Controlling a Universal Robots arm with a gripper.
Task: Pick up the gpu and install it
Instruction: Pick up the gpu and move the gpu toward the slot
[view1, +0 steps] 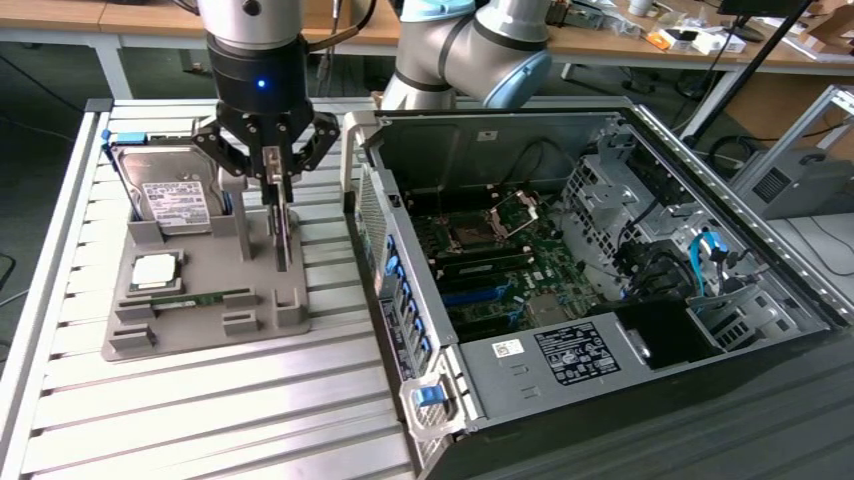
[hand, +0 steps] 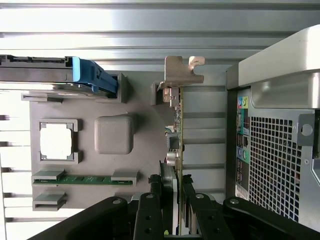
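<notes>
Wrist view has the gripper (hand: 172, 189) clamped on the gpu (hand: 177, 130), a jaw on each side of the card, which stands on edge over the tray (hand: 145, 100) just beside the case (hand: 280, 150). For a clean pick-up I'd judge a straight vertical pull best, with the card kept square so it doesn't bind in the tray. Hard to tell: whether the lower edge rests in the tray or hangs just above it — its faces show edge-on.
</notes>
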